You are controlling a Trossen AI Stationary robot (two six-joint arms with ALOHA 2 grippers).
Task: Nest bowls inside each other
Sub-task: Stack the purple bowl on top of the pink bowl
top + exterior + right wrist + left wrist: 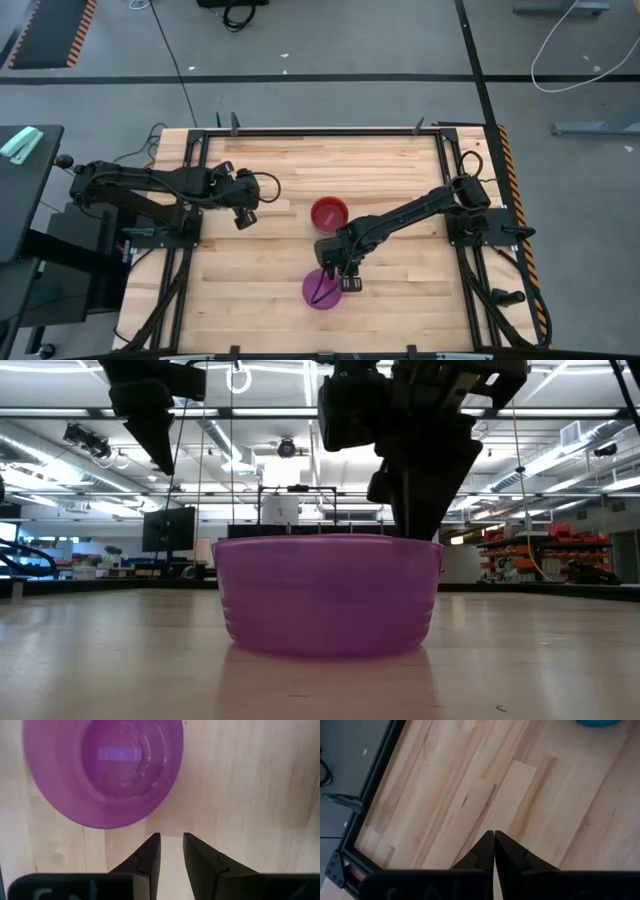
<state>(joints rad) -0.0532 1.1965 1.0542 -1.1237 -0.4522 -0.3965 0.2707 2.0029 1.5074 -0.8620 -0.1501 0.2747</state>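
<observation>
The small round purple plastic bowl (320,288) sat upright on the wooden table (250,290) near the front edge. The right hand (343,272) hovered just beside it, slightly open, holding nothing. Farther back sat the round pink-red plastic bowl (328,212), and the left hand (246,217) was clenched empty.

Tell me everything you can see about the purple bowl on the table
The purple bowl is small, round, translucent plastic by its look, with faint ridges around its lower wall. It sits upright and empty on the wooden table, near the front edge, apart from the red bowl. Nothing grips it: the right gripper hangs just beside its rim, fingers slightly parted and clear of it.
</observation>
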